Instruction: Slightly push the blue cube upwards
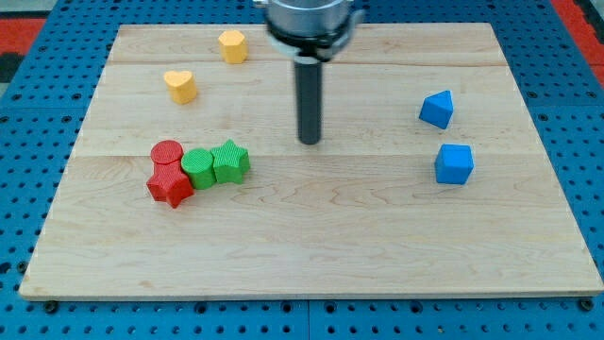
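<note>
The blue cube (454, 163) sits on the wooden board at the view's right. A second blue block (437, 109), wedge-like in shape, lies just above it. My tip (310, 142) rests near the board's middle, well to the left of the blue cube and slightly higher in the view. It touches no block. The dark rod rises from the tip to the arm's mount at the view's top.
A red cylinder (167, 153), a red star (171, 185), a green cylinder (198, 167) and a green star (230, 161) cluster at the left. A yellow heart (180, 86) and a yellow hexagon (232, 45) lie at the top left. The board (311, 255) lies on a blue pegboard.
</note>
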Robot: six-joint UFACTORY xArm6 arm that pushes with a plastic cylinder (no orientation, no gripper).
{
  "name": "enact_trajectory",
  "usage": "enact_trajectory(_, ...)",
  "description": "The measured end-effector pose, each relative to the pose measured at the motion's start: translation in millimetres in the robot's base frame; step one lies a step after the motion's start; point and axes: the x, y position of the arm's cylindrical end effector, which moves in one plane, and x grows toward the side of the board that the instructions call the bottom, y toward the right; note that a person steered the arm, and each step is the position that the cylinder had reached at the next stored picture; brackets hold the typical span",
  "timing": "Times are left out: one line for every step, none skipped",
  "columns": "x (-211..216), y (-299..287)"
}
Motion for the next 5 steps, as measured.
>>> enact_trajectory(-0.2, 16.0)
enact_trajectory(10.5, 28.8)
enact_trajectory(43.7, 70.5)
enact_trajectory(46.0, 123.2)
enact_trajectory(71.3, 133.0)
